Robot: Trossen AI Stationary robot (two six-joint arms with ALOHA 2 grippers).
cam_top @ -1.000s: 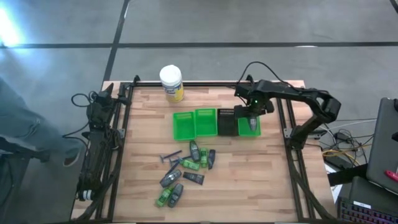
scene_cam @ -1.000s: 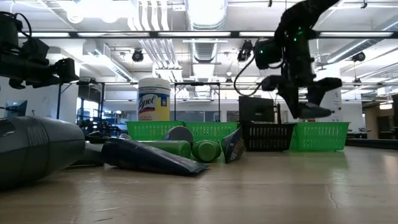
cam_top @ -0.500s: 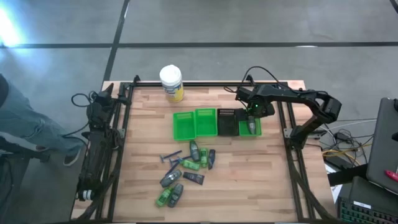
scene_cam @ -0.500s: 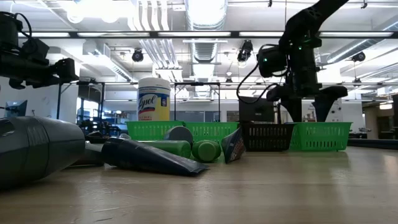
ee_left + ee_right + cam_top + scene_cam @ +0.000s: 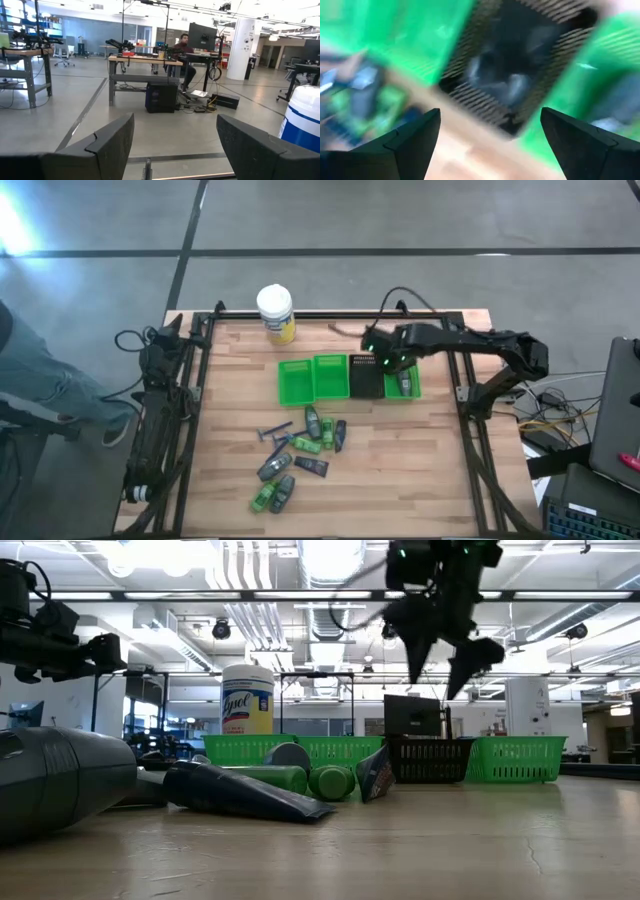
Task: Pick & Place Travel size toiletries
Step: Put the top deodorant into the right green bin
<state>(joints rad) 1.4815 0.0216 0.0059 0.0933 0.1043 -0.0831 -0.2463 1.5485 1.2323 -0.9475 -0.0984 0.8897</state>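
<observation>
Several travel size toiletries, dark grey tubes and green little bottles with a thin dark stick, lie in a loose pile on the wooden table, close up in the low view. One dark tube lies in the right green tray. My right gripper hangs open above the black tray, its fingers pointing steeply down with nothing between them. It shows high over the trays in the low view. My left gripper is open and waits at the table's left edge.
Two more green trays stand left of the black one in a row. A white-lidded jar with a yellow label stands at the far edge. The left arm lies folded along the left side. A person stands off the table's left.
My right gripper has opened and let go of a dark tube, which now lies in the right green tray. It has then risen and swung toward the table's left, from over that tray to over the black tray.
</observation>
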